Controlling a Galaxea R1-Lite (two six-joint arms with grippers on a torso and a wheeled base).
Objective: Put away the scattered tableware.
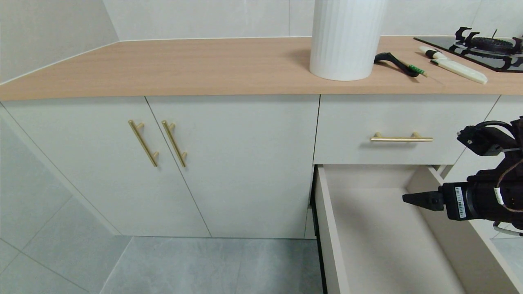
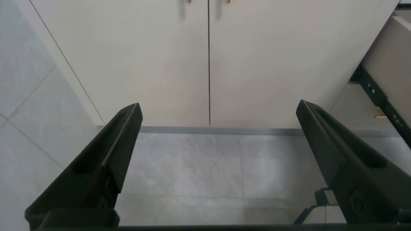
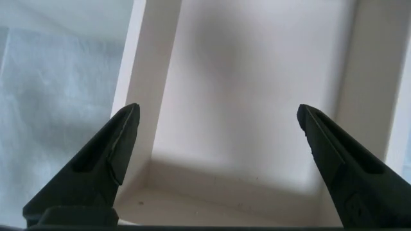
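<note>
- Lying flat on the surface (image 1: 184, 65), right of the jar (image 1: 345, 41), are the two pieces I have to stow. One is a white knife (image 1: 453, 65), the other a black utensil (image 1: 398, 63) with a green end. They sit near each other but apart.
- Both long axes run on the same slant, from far-left to near-right.
- The utensil's curved black end points at the jar and its green end toward the front edge. The knife's banded end sits at the back, and its broad pale end is nearest the front edge.
- Neither piece lies square to my approach, so I judge a wrist turn will be needed before any pick.
- Below them the lower drawer (image 1: 327, 212) stands pulled out. I read it as the place meant for them, opened ready. Neither piece is in it yet.
- My right tool (image 1: 416, 200) (image 3: 217, 112) hangs over that drawer, released, jaws wide and holding nothing.
- My left tool (image 2: 218, 109) sits low, facing the doors (image 2: 160, 58) and floor (image 2: 192, 167). It is also released and unloaded, and I'd guess it is parked out of the way.
</note>
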